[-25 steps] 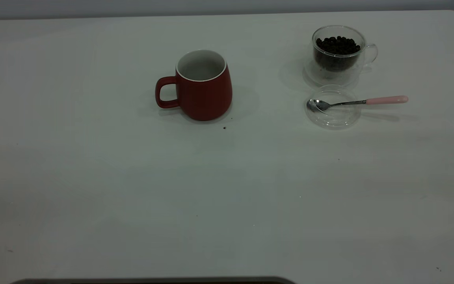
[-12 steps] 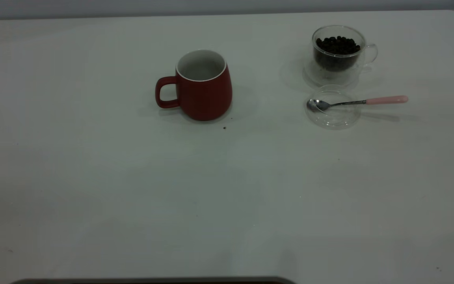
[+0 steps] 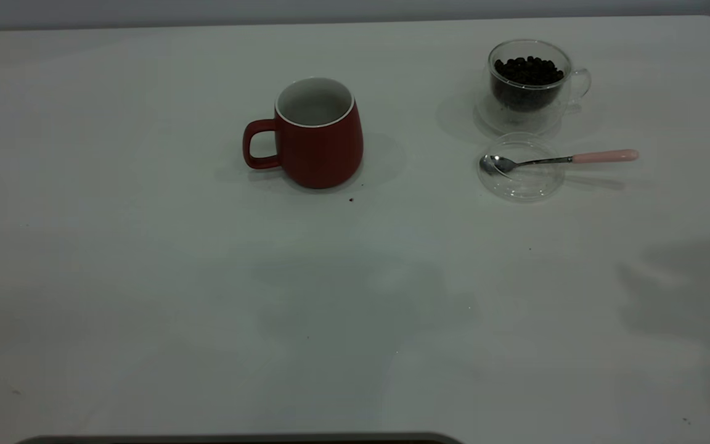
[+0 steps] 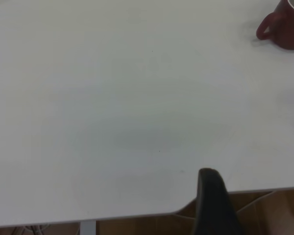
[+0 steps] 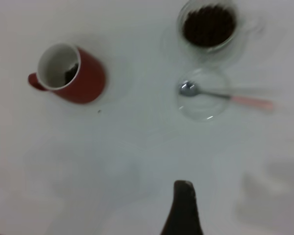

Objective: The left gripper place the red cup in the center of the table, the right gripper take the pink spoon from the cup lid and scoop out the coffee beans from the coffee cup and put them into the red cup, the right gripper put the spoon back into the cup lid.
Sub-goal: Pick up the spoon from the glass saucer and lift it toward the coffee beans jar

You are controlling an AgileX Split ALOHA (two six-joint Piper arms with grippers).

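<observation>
The red cup (image 3: 313, 132) is parked upright around the middle of the desk (image 3: 145, 277), a bit toward the far edge, handle pointed at the left edge, so the placing part looks done; from the right wrist view a few dark beans can be seen at its bottom. The coffee cup (image 3: 529, 83) is kept near the far right corner, full of beans (image 3: 527, 71), and the lid (image 3: 520, 169) is laid just in front of it, touching or nearly so. The spoon (image 3: 561, 158) is rested with its bowl inside the lid and the pink handle stuck out toward the right edge, which leaves the handle free to be pinched from that side. Neither arm is seen in the exterior view. Only one dark finger of the left gripper (image 4: 213, 198) is caught, out over the desk's near edge, and one of the right gripper (image 5: 182, 208), well short of the lid, so open or clenched can't be told for either. Loads of bare room is left along the near half and the left side, and the gap between cup and lid is wide enough for carrying a loaded spoon across.
</observation>
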